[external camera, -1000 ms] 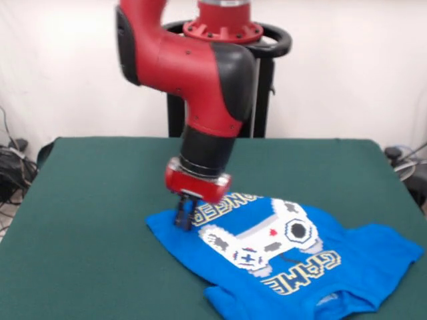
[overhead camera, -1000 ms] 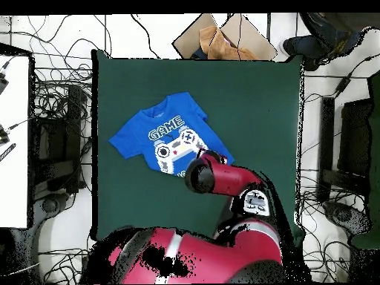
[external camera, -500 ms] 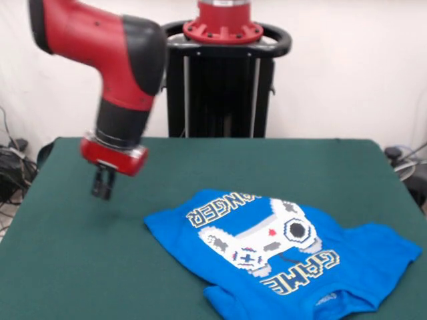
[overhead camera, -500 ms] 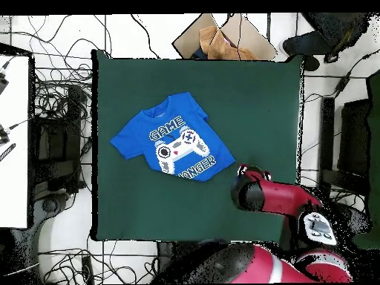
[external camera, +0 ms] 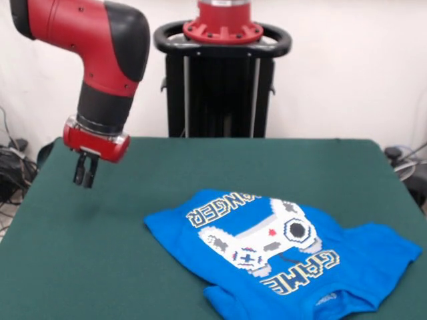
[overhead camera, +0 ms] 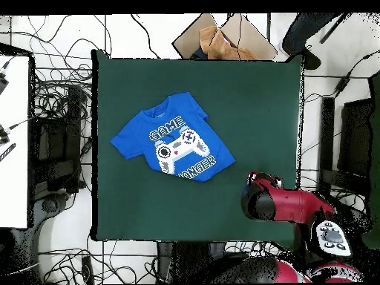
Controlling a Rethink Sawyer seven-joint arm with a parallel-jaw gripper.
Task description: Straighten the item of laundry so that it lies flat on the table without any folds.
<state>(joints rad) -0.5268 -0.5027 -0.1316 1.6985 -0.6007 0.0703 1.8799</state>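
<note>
Even bright light, soft shadow under pincer, no glare, sharp.

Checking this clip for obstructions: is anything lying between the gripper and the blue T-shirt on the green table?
Nothing visible. The gripper hangs above the table near one edge, apart from the T-shirt. Only bare green cloth lies between them in both views, and the shirt itself has nothing on it.

- the t-shirt lies spread on the table, toward the front view's lower right.
- the gripper hangs above the table's far left part, well apart from the t-shirt.
</note>
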